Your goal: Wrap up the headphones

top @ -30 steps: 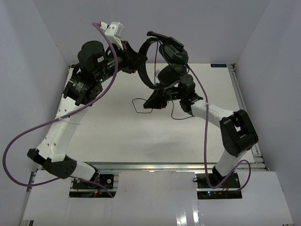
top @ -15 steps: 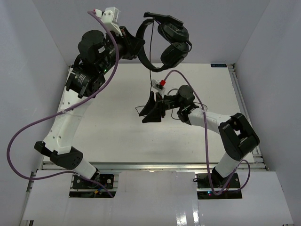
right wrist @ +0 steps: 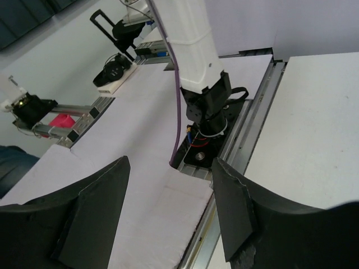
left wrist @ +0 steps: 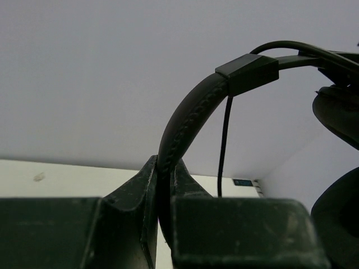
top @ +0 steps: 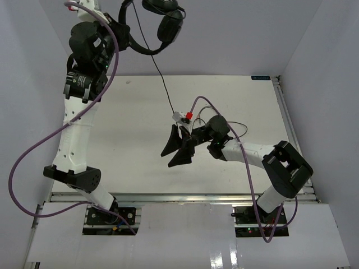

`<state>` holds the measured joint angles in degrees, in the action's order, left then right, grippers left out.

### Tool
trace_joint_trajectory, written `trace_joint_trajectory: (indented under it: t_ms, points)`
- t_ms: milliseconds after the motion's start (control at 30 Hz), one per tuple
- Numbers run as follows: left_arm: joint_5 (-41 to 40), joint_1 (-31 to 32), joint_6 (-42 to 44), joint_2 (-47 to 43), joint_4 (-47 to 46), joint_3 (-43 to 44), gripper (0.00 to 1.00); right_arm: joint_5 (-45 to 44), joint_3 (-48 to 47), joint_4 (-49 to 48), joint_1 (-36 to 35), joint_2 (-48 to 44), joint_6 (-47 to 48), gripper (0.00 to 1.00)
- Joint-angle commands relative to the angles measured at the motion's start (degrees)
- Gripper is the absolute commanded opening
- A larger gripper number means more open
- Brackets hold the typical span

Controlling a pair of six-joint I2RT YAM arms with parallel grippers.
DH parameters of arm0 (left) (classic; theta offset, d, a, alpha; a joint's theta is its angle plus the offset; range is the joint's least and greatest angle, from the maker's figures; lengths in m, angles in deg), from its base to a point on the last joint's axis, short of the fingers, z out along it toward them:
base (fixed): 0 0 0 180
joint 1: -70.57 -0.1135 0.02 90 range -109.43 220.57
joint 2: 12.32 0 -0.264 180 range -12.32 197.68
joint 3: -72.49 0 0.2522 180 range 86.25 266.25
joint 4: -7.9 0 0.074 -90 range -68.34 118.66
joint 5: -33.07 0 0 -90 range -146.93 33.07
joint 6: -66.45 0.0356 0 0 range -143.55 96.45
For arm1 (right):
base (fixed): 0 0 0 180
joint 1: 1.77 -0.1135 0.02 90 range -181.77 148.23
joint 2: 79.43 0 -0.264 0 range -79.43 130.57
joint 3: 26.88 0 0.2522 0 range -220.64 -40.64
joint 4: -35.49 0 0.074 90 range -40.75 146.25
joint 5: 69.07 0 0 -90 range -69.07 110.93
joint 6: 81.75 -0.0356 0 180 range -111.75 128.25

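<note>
My left gripper (top: 124, 27) is raised high at the back left, shut on the thin headband of the black headphones (top: 170, 27). Both earcups hang to its right near the top edge. In the left wrist view the headband (left wrist: 190, 112) is clamped between the fingers (left wrist: 140, 190), with an earcup (left wrist: 339, 112) at right. The thin black cord (top: 162, 84) runs down from the headphones to the right arm's wrist, with a loop on the table (top: 238, 124). My right gripper (top: 175, 150) is open and empty over mid-table, and its fingers (right wrist: 241, 213) hold nothing.
Purple arm cables (top: 33, 151) hang beside both arms. The table's metal rail (top: 291, 123) runs along the right edge. The right wrist view looks at the left arm's base (right wrist: 210, 109) and the near rail.
My left arm has lifted the headphones up and to the left, drawing the cord straighter. My right gripper has moved down and nearer, away from the headphones, and has opened.
</note>
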<state>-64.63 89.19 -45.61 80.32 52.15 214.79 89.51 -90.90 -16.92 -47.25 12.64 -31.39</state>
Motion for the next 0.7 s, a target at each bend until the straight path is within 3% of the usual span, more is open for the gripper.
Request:
trace_joint_trajectory:
  t_ms: [0,433,667]
  points:
    - [-1.3,-8.0,-3.9,-0.4,-2.5,-1.4,0.00,0.4,2.2,2.7,-2.4,-5.8,8.4,0.65]
    - [-7.8,-13.3,2.4,-2.1,-7.0,-17.6,0.00,-0.7,0.2,35.0,-3.8,-11.6,30.6,0.23]
    - [-5.0,-17.2,1.4,-4.2,-8.2,-24.4,0.00,-7.7,-5.5,58.0,-3.8,-13.6,48.7,0.12]
